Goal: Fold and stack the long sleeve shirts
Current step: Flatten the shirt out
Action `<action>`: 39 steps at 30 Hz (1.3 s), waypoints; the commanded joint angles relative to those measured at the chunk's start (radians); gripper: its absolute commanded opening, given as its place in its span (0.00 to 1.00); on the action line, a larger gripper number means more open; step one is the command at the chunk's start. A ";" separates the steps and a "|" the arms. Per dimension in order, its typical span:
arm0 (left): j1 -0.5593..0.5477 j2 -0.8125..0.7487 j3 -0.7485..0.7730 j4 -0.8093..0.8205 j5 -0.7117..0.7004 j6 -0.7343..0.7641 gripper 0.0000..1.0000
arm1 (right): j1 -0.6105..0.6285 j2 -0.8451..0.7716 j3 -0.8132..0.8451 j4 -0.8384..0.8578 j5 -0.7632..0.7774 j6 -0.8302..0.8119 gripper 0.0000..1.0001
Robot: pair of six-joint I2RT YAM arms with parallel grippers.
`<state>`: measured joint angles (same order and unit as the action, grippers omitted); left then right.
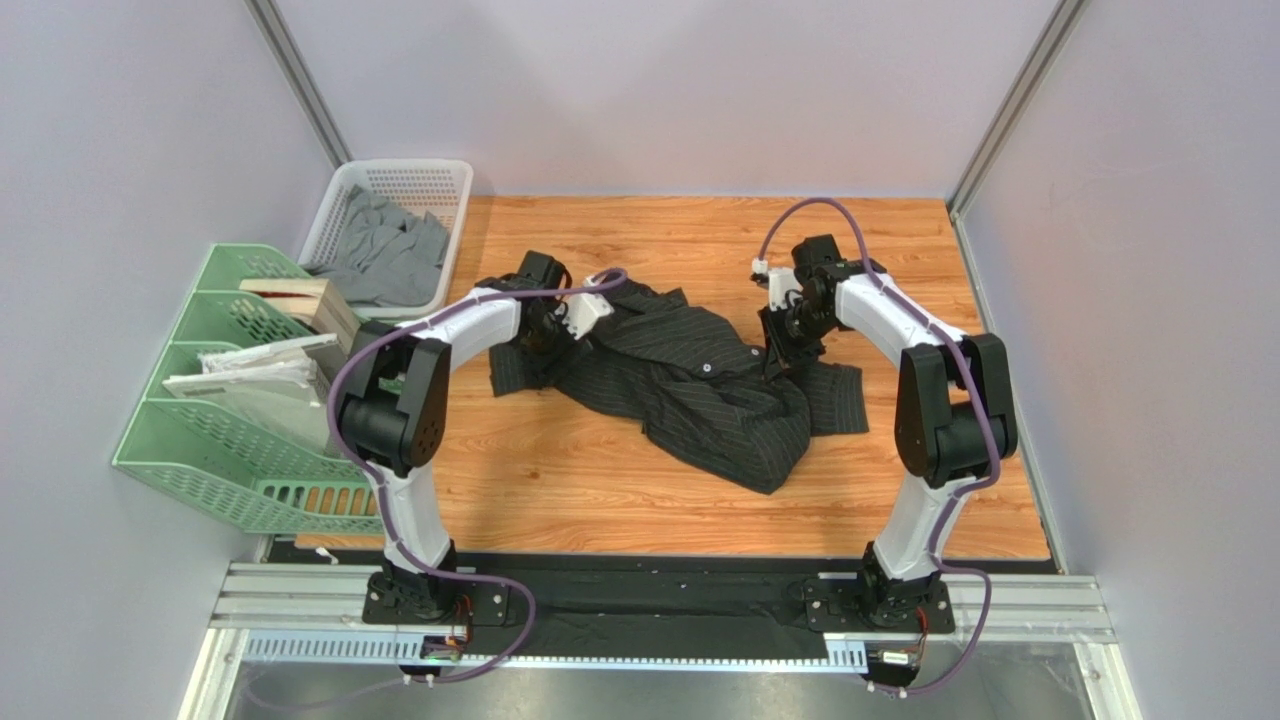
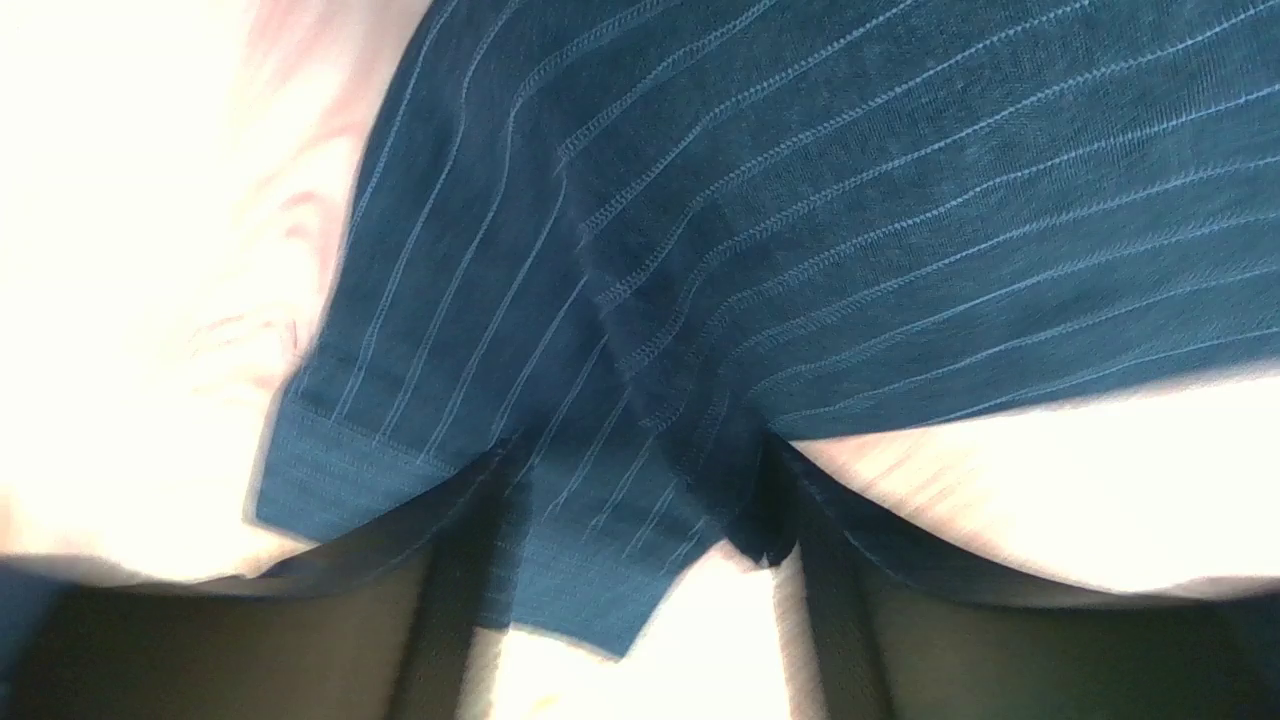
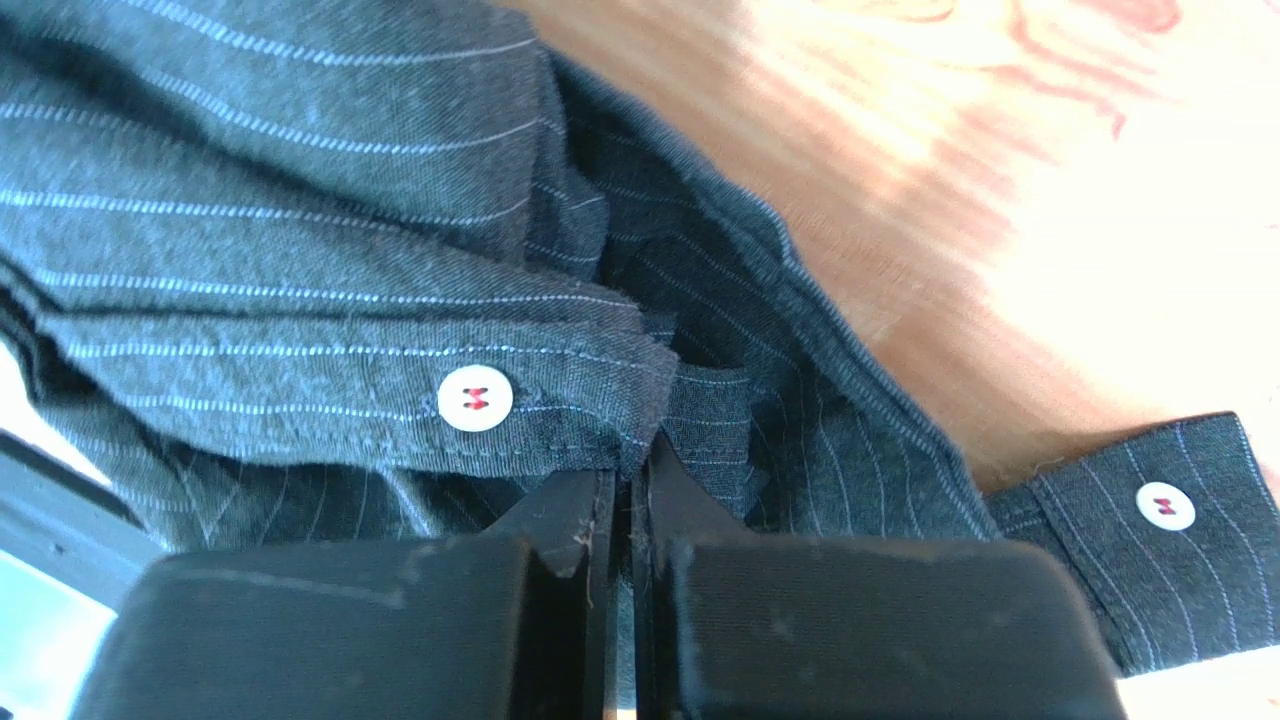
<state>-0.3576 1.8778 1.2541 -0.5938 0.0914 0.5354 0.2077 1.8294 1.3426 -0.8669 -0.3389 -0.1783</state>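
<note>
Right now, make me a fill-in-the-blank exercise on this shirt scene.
1. The shirt lies crumpled on a ____ table.
2. The right gripper is ____ on the shirt beside a white button.
3. The left gripper stands ____ around shirt fabric.
4. The white basket holds ____ cloth.
Missing words: wooden; shut; open; grey.

A white basket (image 1: 425, 186) holding grey cloth (image 1: 383, 258) sits at the wooden bench's (image 1: 601, 480) far left; a green rack (image 1: 211, 450) stands nearer.
</note>
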 commanded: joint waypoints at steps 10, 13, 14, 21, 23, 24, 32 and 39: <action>0.184 -0.288 0.005 -0.320 0.227 0.153 0.00 | -0.105 -0.024 0.081 -0.004 -0.028 0.028 0.00; 0.206 -0.437 0.025 -0.415 0.357 0.210 0.00 | -0.108 -0.032 0.095 -0.020 -0.069 0.036 0.00; 0.206 -0.474 0.040 -0.441 0.398 0.222 0.00 | -0.110 -0.041 0.099 -0.023 -0.080 0.043 0.00; 0.204 -0.612 0.377 -0.587 0.658 0.056 0.00 | -0.111 -0.062 0.196 -0.040 -0.063 0.074 0.00; 0.194 -0.591 0.558 -0.522 0.732 -0.112 0.00 | -0.111 -0.041 0.290 -0.040 -0.060 0.088 0.02; 0.183 -0.559 0.614 -0.491 0.748 -0.167 0.00 | -0.111 -0.007 0.328 -0.038 -0.064 0.098 0.03; -0.067 -0.298 1.117 -0.276 0.503 -0.544 0.00 | -0.136 0.024 0.650 -0.046 -0.235 0.112 0.76; -0.228 -0.057 1.277 -0.143 -0.104 -0.608 0.00 | -0.139 -0.444 0.140 0.317 -0.396 0.200 0.78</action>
<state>-0.5121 1.7287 2.4977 -0.8490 0.3943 0.0113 0.0658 1.6424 1.6752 -0.7612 -0.6113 -0.0475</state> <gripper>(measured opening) 0.007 0.773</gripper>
